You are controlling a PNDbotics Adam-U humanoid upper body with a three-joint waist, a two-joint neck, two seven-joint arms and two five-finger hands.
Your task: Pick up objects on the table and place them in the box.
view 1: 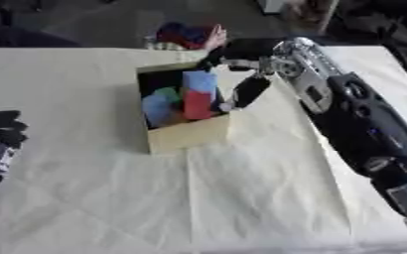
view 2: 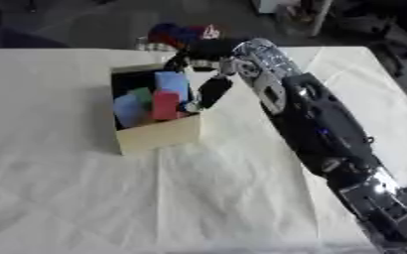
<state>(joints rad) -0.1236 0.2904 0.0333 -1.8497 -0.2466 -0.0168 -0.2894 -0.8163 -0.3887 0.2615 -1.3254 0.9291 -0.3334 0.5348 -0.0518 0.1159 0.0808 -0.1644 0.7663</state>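
Several coloured blocks, light blue, red, green, inside open tan cardboard box (view 1: 185, 134) at counter's (view 1: 241, 198) 12 o'clock; red block (view 1: 197, 104) upright among them

Right hand (view 1: 241, 74) at box's 3 o'clock rim, dark fingers (view 1: 248, 92) angled inward beside wall, holding nothing

Left hand (view 1: 0, 139) hovering at 9 o'clock edge, fingers relaxed

Red-blue heap (view 1: 188, 34) beyond counter's far edge
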